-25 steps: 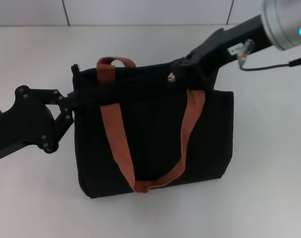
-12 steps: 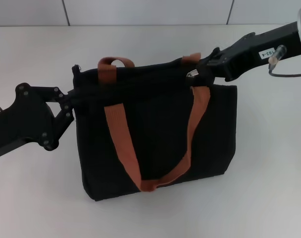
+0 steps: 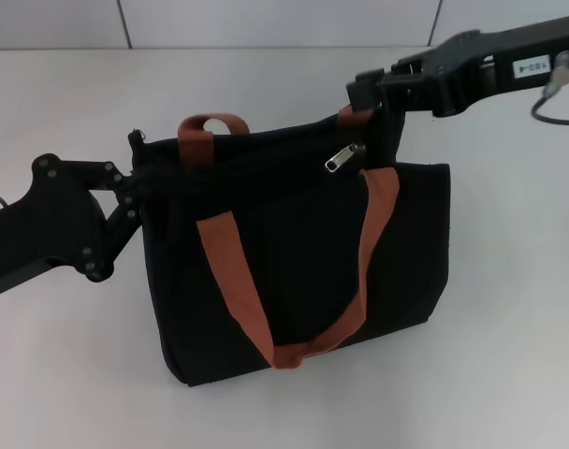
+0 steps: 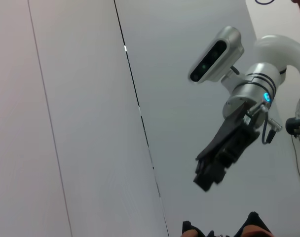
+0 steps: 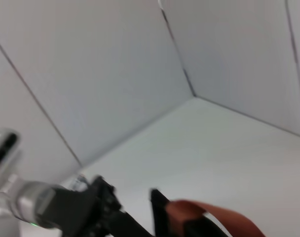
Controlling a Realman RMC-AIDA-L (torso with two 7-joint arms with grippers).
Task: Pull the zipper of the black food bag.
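Observation:
The black food bag (image 3: 294, 253) stands in the middle of the head view with two brown-orange handles (image 3: 233, 281). Its top zipper track runs from the left corner to the right. The small silver zipper pull (image 3: 343, 156) hangs free near the right end of the top edge. My right gripper (image 3: 371, 117) is just above and to the right of the pull, apart from it, with its jaws nearly shut by the far handle's end (image 3: 355, 114). My left gripper (image 3: 135, 182) is shut on the bag's top left corner.
The bag sits on a white table (image 3: 509, 327) that meets a tiled wall (image 3: 266, 23) at the back. The left wrist view shows the right arm (image 4: 229, 148) farther off. The right wrist view shows an orange strap (image 5: 209, 217).
My right gripper drew the zipper pull to the right along the top edge, then let it go and rose. The pull now hangs free. The bag shifted slightly.

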